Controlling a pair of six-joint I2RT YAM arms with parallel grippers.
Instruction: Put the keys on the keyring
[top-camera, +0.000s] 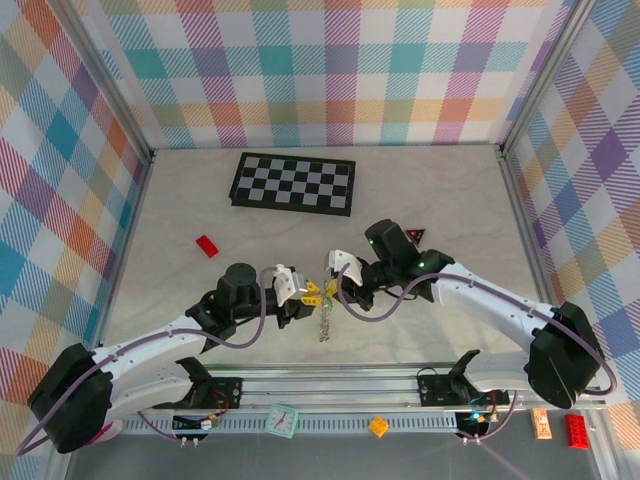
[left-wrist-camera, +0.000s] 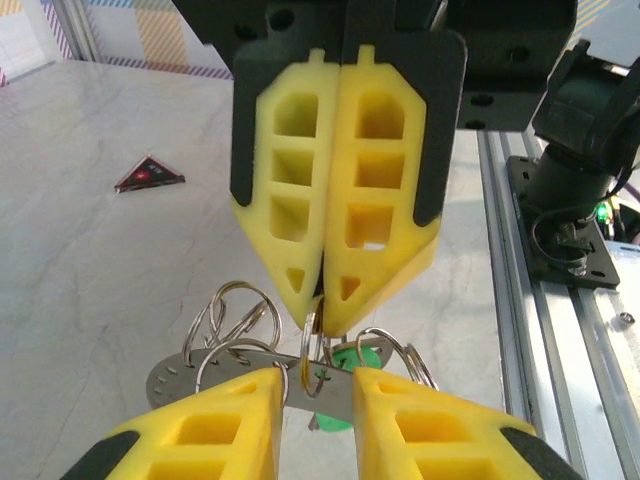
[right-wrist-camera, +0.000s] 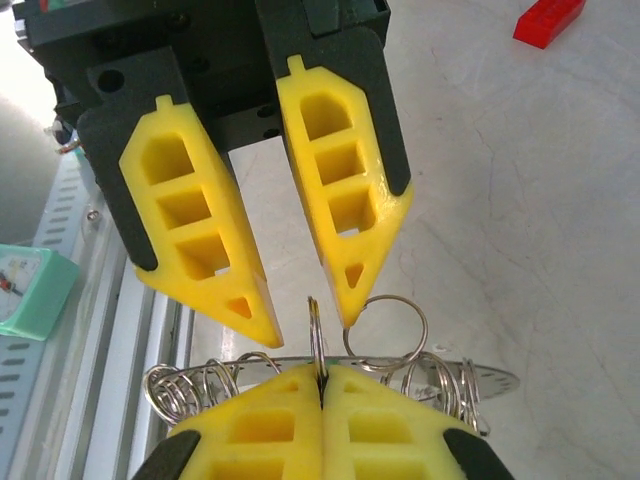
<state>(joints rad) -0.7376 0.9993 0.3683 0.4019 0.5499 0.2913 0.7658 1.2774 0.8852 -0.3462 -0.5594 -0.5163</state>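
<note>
alu rail (top-camera: 330, 385) | keyring (top-camera: 325, 322) above pale marble-look tabletop (top-camera: 180, 200) | plaid walls (top-camera: 330, 70) 3 sides

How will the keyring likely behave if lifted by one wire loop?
Probably dangles and swings: the right gripper pinches only one thin loop of the keyring. Its flat plate looks stiff; the loose loops likely flop and snag.

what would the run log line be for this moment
left gripper: open, at keyring | right gripper: shut on a keyring loop | green key: by keyring
</note>
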